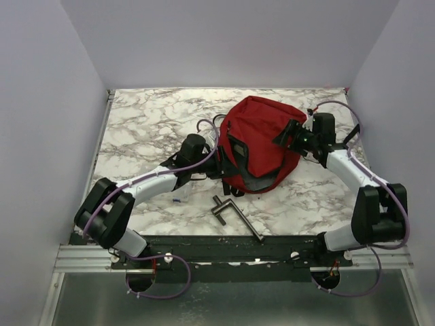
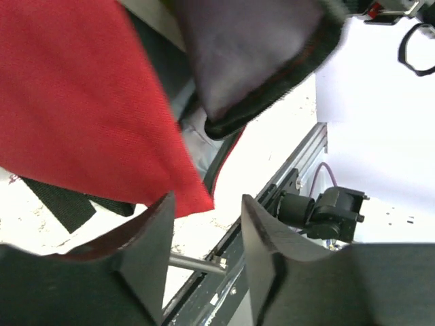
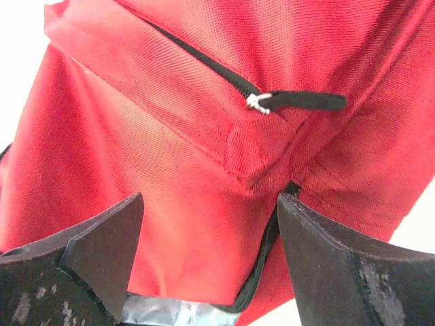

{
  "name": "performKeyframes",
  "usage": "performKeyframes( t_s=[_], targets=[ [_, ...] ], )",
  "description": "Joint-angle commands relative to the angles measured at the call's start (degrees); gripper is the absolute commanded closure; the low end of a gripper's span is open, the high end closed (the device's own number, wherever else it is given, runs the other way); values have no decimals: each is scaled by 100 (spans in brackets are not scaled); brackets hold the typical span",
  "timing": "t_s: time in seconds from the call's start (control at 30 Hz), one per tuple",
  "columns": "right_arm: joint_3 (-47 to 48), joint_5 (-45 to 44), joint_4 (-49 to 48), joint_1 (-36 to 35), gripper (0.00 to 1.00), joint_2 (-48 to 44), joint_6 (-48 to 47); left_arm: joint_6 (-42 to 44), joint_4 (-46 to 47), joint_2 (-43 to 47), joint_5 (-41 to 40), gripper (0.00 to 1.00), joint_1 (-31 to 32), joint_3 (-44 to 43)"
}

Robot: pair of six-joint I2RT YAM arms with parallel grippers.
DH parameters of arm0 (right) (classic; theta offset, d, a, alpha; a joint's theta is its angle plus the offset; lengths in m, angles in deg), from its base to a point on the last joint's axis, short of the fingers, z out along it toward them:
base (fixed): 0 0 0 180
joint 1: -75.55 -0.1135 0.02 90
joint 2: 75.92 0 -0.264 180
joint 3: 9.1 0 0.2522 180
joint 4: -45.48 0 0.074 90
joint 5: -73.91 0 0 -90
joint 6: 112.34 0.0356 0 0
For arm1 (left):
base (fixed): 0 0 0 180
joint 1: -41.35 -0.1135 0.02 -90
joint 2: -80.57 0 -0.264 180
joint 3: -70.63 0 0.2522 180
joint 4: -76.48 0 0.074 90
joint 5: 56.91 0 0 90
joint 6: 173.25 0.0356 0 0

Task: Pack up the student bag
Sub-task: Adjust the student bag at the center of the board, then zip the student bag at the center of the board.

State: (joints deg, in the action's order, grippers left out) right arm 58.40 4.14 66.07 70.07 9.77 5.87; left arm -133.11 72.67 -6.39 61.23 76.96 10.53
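1. While both arms are reaching in from the near edge, the large dark-red soft fabric backpack [image 1: 262,136] is sitting slumped on the white marble-patterned table [image 1: 149,115], right of centre and toward the far side.
2. The left gripper [image 2: 204,207] is hovering at the backpack's left edge. Its fingers are standing moderately apart and are clamping nothing. A corner of the red cloth is hanging just beyond the fingertips, and a flat black webbing strap [image 2: 64,200] is trailing beneath the cloth.
3. The right gripper [image 3: 209,200] is facing the backpack's right side. Its fingers are spreading wide and are gripping nothing. Red fabric is filling the space beyond them, and neither pad is visibly pressing on it.
4. A black zipper pull tab [image 3: 309,100] on a small silver slider is lying across the fabric just ahead of the right gripper, at the end of a closed black zipper line.
5. A grey L-shaped metal bar [image 1: 234,214] is lying flat on the table near the front edge, between the two arms and just in front of the backpack.
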Motion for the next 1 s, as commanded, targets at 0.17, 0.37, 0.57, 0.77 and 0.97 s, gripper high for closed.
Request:
performKeyframes(
  t_s=[0.17,0.37,0.57,0.77,0.97],
  targets=[
    [-771,-45,-376,771,18,-1016,626,242,85,1000,267,44,-20,69],
    [-1557,1739,-1946,1642,32,-432,1561,102,-11,621,376,23,-17,-376],
    [-1539,1717,-1864,1637,45,-141,1106,-8,-11,-17,139,27,0,-890],
    [-1462,1632,-1923,1629,60,14,968,-9,-29,-667,-32,27,31,-1496],
    [-1319,1713,-1953,1504,64,208,881,200,-380,-1029,-439,30,49,-1931]
  ],
)
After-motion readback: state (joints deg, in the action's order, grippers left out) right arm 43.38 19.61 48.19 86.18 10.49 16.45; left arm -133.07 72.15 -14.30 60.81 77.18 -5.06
